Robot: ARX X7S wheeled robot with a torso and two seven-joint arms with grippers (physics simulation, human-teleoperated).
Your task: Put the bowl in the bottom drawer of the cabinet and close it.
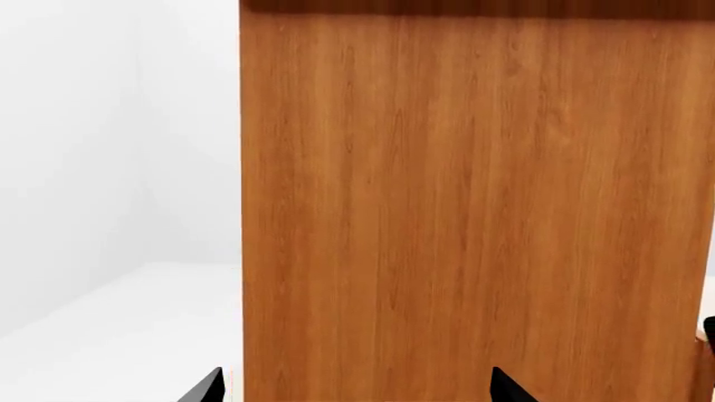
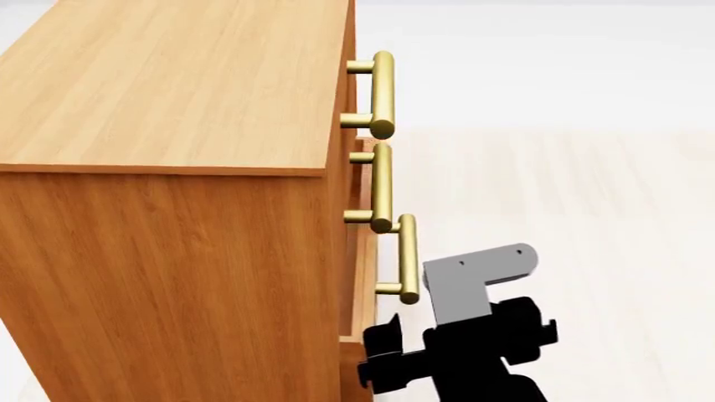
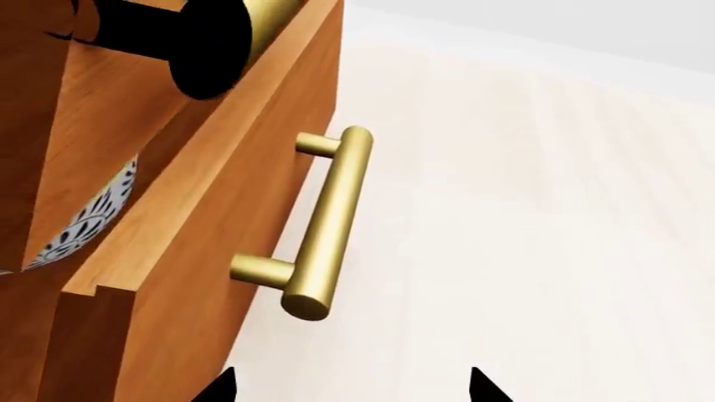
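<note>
The orange-brown cabinet (image 2: 167,251) fills the left of the head view, its three brass handles facing right. The bottom drawer (image 3: 213,239) stands out a short way, so its handle (image 2: 408,260) juts past the two above. Through the gap, in the right wrist view, a sliver of the patterned white bowl (image 3: 90,219) shows inside the drawer. My right gripper (image 3: 352,387) is open and empty, just short of the drawer's handle (image 3: 324,222), over the floor. My left gripper (image 1: 357,389) is open too, facing a plain wooden side of the cabinet (image 1: 470,209).
Pale plank floor (image 2: 592,218) stretches out to the right of the cabinet front. The middle drawer's handle (image 3: 218,38) hangs above the bottom drawer. White floor and wall (image 1: 112,209) lie beside the cabinet in the left wrist view.
</note>
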